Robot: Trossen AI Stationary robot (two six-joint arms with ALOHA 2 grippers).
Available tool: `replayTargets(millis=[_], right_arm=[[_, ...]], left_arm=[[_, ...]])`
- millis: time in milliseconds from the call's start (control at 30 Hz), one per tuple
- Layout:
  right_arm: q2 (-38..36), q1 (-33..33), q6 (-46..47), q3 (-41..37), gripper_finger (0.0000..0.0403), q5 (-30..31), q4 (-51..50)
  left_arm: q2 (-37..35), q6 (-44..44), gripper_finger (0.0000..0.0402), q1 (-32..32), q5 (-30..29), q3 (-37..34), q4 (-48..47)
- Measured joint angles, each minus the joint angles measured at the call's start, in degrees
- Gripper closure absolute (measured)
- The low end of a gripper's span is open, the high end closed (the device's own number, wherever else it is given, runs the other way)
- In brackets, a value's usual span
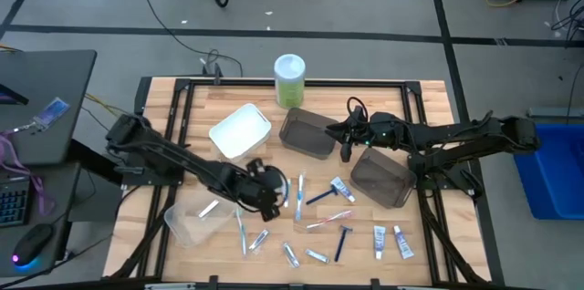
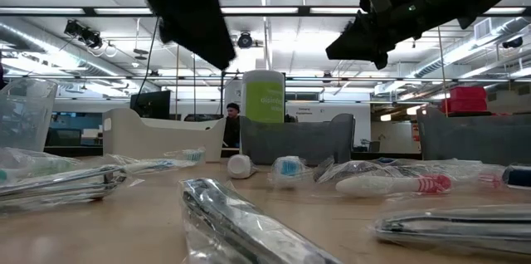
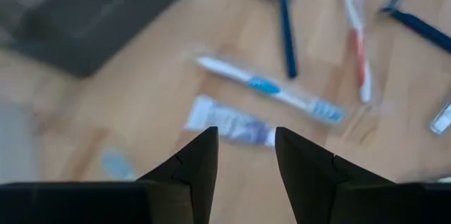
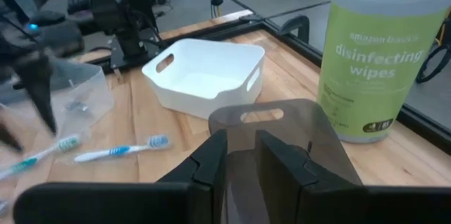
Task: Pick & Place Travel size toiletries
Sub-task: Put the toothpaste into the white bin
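My left tool [image 1: 274, 191] is hanging over the middle of the wooden counter [image 1: 429, 108], fingers parted with nothing between them. Looking down past them I see a small white tube [image 3: 229, 123] right below, and just beyond it a blue and white toothbrush [image 3: 271, 90].

My right tool [image 1: 347, 150] is up over the far side, above the near edge of the left one of the 2 dark bins [image 1: 306, 132]. Its fingers [image 4: 211, 159] sit close together with a thin gap and no item in them. The other dark bin [image 1: 383, 177] is to its right, nearer the front.

The toiletries are scattered across the near half of the counter: a dark blue razor [image 1: 342, 242], a red and white toothbrush [image 1: 328, 221], and 2 little tubes [image 1: 390, 240] standing side by side toward the right. One item [image 1: 208, 208] lies inside the clear bin [image 1: 182, 226] on the left.

The white bin [image 1: 241, 130] sits far left of centre, and the green wipes canister [image 1: 289, 80] stands at the far edge.
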Motion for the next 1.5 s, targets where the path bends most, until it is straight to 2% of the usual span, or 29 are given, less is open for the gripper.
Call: replayTargets(millis=[100,233,367,500,567,733,833,967,1067,1367,1500], right_arm=[[0.00,0.00,0.00,0.00,0.0320,0.00,0.09],[0.00,0.00,0.00,-0.02,0.0322,0.00,0.03],[0.00,0.02,-0.02,0.00,0.0322,-0.02,0.08],[0.00,0.02,0.00,0.00,0.0320,0.00,0.30],[0.00,0.00,-0.01,0.00,0.0321,0.00,0.65],[0.00,0.02,0.00,0.00,0.0321,-0.09,1.07],[0.00,0.02,0.78,0.00,0.0320,-0.09,0.98],[0.00,0.02,1.27,0.00,0.0323,-0.07,1.08],[0.00,0.02,1.27,0.00,0.0321,-0.07,0.96],[0.00,0.02,1.03,0.00,0.0322,-0.04,0.78],[0.00,0.02,1.03,0.02,0.0320,-0.05,1.02]], left_arm=[[3.59,4.04,0.0250,0.90,3.74,-0.10,3.29],[6.68,9.57,0.0250,1.91,12.23,-0.04,5.76],[7.39,2.22,0.0250,2.85,19.43,0.03,5.61],[7.41,-2.20,0.0250,2.70,23.29,-0.02,5.06],[7.41,-2.33,0.0250,2.28,22.46,-0.01,5.11],[7.41,-4.46,0.0250,2.34,13.17,-0.02,5.84],[7.41,-17.02,0.0250,3.44,7.79,-0.02,5.15],[7.41,-24.68,0.0250,4.63,7.15,-0.02,4.69],[8.17,-26.35,0.0250,4.93,5.83,0.03,5.93],[14.28,-34.83,0.0250,4.97,6.73,-0.02,6.17],[15.82,-35.74,0.0250,5.02,6.56,0.14,7.63]])
